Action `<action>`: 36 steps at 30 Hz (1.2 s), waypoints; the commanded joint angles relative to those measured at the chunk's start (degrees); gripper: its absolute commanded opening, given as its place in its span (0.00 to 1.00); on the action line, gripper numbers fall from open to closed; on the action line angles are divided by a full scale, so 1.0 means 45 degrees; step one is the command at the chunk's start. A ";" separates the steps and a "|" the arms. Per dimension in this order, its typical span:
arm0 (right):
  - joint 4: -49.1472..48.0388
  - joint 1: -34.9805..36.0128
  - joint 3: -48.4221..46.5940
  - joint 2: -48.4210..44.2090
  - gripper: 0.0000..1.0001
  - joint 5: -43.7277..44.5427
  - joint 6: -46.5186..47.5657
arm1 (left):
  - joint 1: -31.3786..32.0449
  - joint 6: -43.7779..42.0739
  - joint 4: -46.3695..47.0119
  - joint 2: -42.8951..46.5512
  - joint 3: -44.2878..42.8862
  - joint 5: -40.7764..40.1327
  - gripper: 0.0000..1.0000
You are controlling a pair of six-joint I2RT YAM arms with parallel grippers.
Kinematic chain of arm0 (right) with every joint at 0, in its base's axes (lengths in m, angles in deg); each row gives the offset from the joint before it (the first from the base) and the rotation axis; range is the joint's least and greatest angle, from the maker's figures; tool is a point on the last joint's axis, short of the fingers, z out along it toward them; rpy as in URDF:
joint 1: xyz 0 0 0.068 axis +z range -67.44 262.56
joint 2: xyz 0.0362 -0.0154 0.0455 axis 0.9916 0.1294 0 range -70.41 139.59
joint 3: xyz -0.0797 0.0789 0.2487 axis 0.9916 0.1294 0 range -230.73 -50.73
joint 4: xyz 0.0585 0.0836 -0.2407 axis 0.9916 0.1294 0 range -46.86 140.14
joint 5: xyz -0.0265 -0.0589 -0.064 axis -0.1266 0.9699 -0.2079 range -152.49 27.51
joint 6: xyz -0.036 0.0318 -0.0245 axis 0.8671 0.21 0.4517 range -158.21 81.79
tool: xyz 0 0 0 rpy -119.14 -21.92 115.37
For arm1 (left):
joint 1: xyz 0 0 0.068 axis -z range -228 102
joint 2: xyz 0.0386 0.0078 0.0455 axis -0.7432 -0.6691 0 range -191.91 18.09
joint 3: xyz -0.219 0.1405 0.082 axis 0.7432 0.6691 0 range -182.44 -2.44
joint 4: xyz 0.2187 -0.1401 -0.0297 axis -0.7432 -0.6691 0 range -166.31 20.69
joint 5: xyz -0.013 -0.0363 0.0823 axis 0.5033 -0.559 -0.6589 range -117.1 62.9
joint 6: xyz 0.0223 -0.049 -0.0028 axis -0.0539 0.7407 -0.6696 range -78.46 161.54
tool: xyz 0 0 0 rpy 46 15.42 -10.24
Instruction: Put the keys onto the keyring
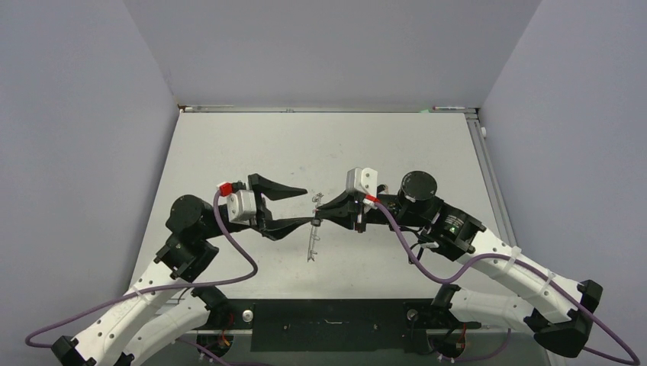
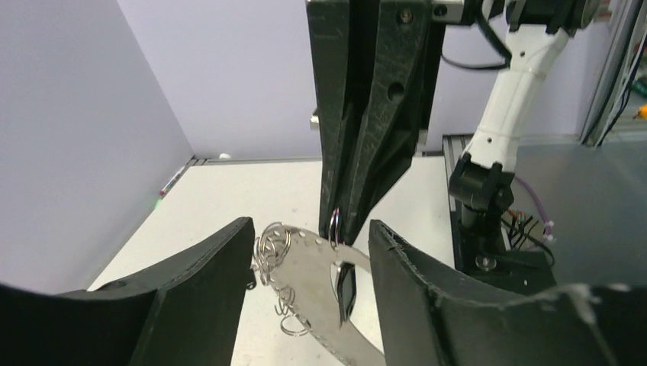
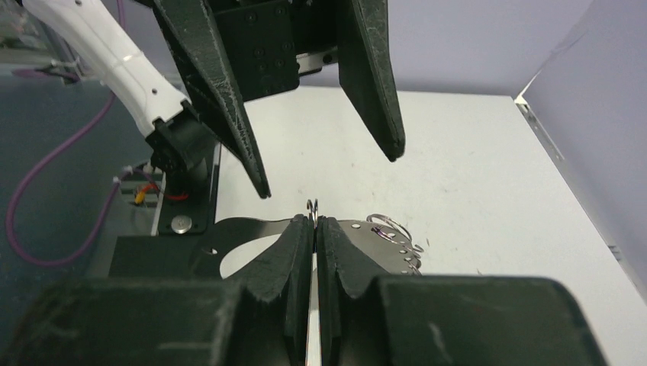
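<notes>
Keyring [image 2: 305,265], held up off the bench [image 1: 229,152] as far as the views show; in the top view it reads as a thin edge-on line [image 1: 310,242] whose long axis runs from the two claws toward the arm bases. Right claw [image 3: 314,225], fingers pressed together and clamped on the keyring at one wire loop [image 3: 312,206] on its upper rim; the hoop hangs below this pinch. Small dark piece against the hoop's face, judged to be a key [image 2: 346,288]; whether it is threaded on cannot be told, and a second key is not made out.

Left claw [image 2: 311,229], fingers wide apart, pointing at the right claw from the opposite side; the hoop lies just beyond its fingertips, flat face toward its camera. Its near finger comes close to the hoop in the top view, contact uncertain. Both claws are about equally near; the left is the free one, so any threading move would likely fall to it.

Bench pale and matt, lightly scuffed; plain lilac walls [image 1: 320,46] on three sides.
</notes>
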 commanded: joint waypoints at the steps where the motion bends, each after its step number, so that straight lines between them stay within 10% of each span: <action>1: 0.2692 -0.0066 -0.1490 -0.0036 0.05 0.0036 0.1581 | -0.0065 -0.2185 -0.2944 -0.0015 -0.1159 0.0750 0.51; 9: 0.5488 -0.0057 -0.2789 0.0573 0.05 0.0174 0.2515 | -0.0049 -0.2234 -0.4238 -0.0905 -0.1781 0.1749 0.29; 36: 0.5665 -0.0058 -0.2933 0.1060 0.05 -0.0563 0.2861 | 0.0887 -0.2134 -0.5022 -0.2326 -0.2253 0.1516 0.19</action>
